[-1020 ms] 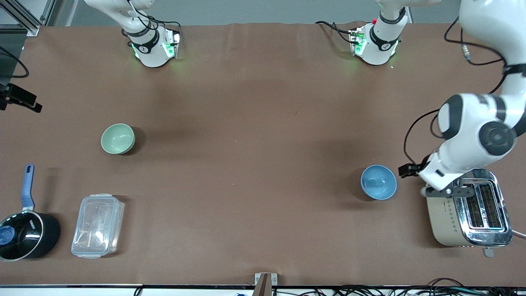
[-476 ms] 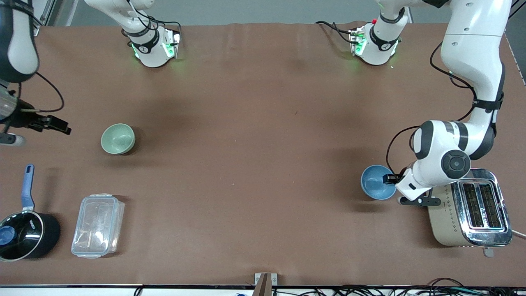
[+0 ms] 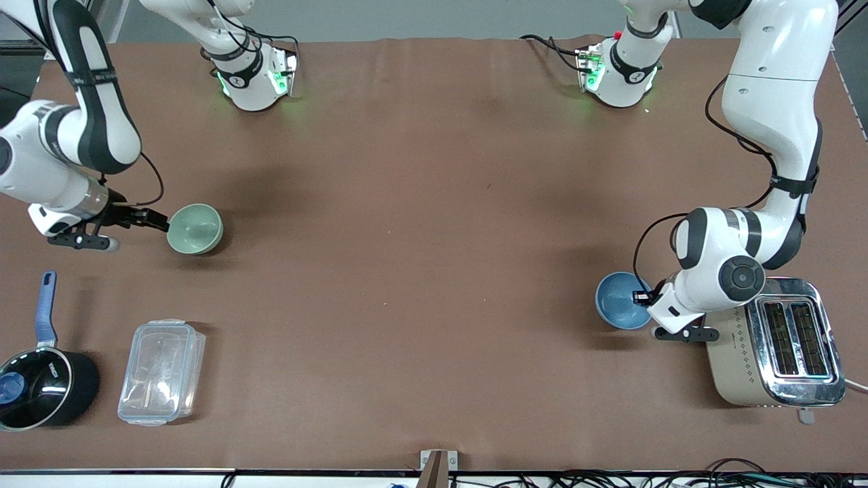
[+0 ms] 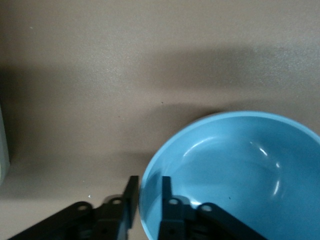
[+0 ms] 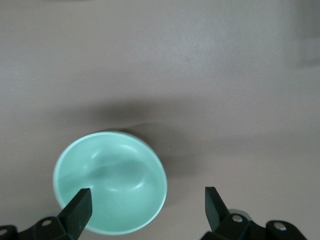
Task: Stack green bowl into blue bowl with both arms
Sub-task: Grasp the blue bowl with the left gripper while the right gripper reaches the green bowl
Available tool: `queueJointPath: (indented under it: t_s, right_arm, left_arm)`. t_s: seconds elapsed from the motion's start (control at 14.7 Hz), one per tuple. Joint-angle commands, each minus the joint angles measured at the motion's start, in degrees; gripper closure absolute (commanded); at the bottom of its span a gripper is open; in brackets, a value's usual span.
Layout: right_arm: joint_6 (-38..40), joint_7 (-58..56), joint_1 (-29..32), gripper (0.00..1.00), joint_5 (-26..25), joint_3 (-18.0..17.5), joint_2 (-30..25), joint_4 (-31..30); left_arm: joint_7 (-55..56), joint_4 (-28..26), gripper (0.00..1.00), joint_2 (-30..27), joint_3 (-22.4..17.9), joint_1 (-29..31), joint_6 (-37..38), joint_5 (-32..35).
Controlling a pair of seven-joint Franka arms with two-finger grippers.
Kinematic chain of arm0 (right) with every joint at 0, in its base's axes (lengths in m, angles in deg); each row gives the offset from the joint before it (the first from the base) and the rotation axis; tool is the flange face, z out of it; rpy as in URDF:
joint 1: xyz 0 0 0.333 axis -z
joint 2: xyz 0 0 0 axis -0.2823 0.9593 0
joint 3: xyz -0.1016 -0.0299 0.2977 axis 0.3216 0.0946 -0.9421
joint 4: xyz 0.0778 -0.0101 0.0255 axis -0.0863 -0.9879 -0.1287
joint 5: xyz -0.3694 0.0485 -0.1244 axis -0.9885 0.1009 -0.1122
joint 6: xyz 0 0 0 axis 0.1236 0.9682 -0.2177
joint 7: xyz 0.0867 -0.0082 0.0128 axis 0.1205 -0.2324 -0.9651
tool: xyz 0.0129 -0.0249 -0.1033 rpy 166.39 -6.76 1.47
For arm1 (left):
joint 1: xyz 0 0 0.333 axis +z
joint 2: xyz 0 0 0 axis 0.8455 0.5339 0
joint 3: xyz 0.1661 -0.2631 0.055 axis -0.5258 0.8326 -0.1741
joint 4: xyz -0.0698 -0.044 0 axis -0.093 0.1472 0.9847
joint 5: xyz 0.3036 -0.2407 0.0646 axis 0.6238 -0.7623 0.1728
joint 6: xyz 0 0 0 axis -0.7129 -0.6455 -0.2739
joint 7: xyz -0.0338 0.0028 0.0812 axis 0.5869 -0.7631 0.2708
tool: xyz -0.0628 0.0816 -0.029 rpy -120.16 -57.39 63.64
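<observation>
The green bowl [image 3: 195, 228] stands upright on the brown table toward the right arm's end. My right gripper [image 3: 157, 221] is open above its rim. In the right wrist view the green bowl [image 5: 112, 182] lies partly between the spread fingers [image 5: 80, 206], and my right gripper [image 5: 147, 205] is not touching it. The blue bowl [image 3: 618, 300] stands toward the left arm's end, beside the toaster. My left gripper [image 3: 639, 298] is at its rim. In the left wrist view my left gripper [image 4: 148, 189] is closing on the blue bowl [image 4: 235, 175], one finger inside the rim and one outside.
A silver toaster [image 3: 773, 346] stands right beside the blue bowl, under the left arm's wrist. A black saucepan with a blue handle [image 3: 41, 390] and a clear lidded container [image 3: 161, 371] sit nearer the front camera than the green bowl.
The right arm swung in from the table's end and brought its gripper above the green bowl's rim. The left gripper moved down to the blue bowl's rim. Neither bowl moved.
</observation>
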Motion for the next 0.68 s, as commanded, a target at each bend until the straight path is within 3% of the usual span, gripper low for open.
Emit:
queueJointPath:
  t_s: [0.0, 0.27, 0.41, 0.61]
  right_arm:
    - [-2.04, -1.29, 1.08, 0.02, 1.95, -0.40, 2.87, -0.40]
    - [-2.13, -3.74, 1.52, 0.03, 7.05, -0.40, 5.25, -1.11]
    - [-3.53, -8.21, 2.83, 0.04, 9.59, -0.40, 7.00, -1.11]
    - [-3.54, -15.85, 3.54, 0.05, 17.40, -0.31, 9.20, -1.28]
  left_arm:
    - [-0.43, 0.60, 1.00, -0.42, 0.07, -0.25, 0.24, 0.54]
    - [0.01, 0.87, 1.00, -2.61, 0.51, -0.77, 0.41, 0.11]
    - [0.27, 1.65, 1.00, -3.75, 3.14, -0.43, 1.46, -0.16]
    - [3.33, 3.93, 1.00, -4.37, 6.12, -0.51, 4.19, -0.16]
